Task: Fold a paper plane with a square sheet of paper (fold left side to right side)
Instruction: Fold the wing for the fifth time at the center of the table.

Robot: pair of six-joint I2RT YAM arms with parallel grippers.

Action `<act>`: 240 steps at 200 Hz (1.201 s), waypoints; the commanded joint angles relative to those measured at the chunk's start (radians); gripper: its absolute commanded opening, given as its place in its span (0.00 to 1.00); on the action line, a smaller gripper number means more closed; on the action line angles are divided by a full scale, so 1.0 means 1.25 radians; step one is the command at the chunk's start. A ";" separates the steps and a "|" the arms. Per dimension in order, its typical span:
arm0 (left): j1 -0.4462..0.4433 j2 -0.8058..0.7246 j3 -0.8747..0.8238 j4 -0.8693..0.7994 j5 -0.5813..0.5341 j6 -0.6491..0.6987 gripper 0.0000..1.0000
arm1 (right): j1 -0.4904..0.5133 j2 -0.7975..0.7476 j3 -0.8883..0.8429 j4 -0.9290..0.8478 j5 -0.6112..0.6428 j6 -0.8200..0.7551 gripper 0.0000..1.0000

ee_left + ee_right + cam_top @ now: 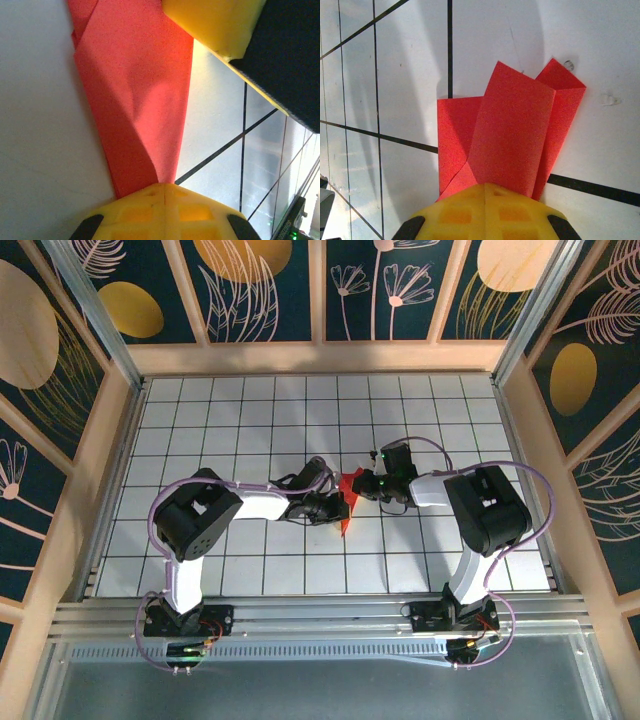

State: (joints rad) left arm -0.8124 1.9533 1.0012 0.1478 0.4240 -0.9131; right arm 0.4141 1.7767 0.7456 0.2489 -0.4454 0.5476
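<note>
The square sheet of paper [344, 526] is bright red and creased into a slim, layered, pointed shape at the middle of the table. My left gripper [334, 508] is shut on its left side. In the left wrist view the paper [140, 90] runs down into the closed yellow jaws of the left gripper [165, 186]. My right gripper [366, 484] is shut on the paper's far right part. In the right wrist view several overlapping red flaps [515, 130] fan out from the right gripper [486, 185]. A yellow finger of the right gripper [215, 22] presses on the paper's upper end.
The white grid-tiled table [250, 420] is fenced by wooden-framed patterned walls [110, 440] on the left, back and right. An aluminium rail [320, 615] runs along the near edge by both arm bases. The two arms meet at the centre, elbows outward.
</note>
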 commanded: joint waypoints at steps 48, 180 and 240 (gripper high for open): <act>-0.024 0.058 0.021 -0.142 -0.100 0.027 0.00 | -0.025 -0.094 0.000 -0.064 -0.054 -0.012 0.00; -0.025 0.059 0.030 -0.163 -0.112 0.037 0.00 | -0.005 -0.092 -0.084 0.057 -0.107 0.019 0.00; -0.025 0.062 0.037 -0.184 -0.121 0.039 0.00 | -0.007 -0.017 -0.035 0.040 -0.074 -0.019 0.00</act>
State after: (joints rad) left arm -0.8383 1.9667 1.0615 0.0620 0.3485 -0.8787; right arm 0.4023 1.7184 0.6655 0.2893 -0.5674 0.5552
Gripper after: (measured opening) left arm 0.054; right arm 0.052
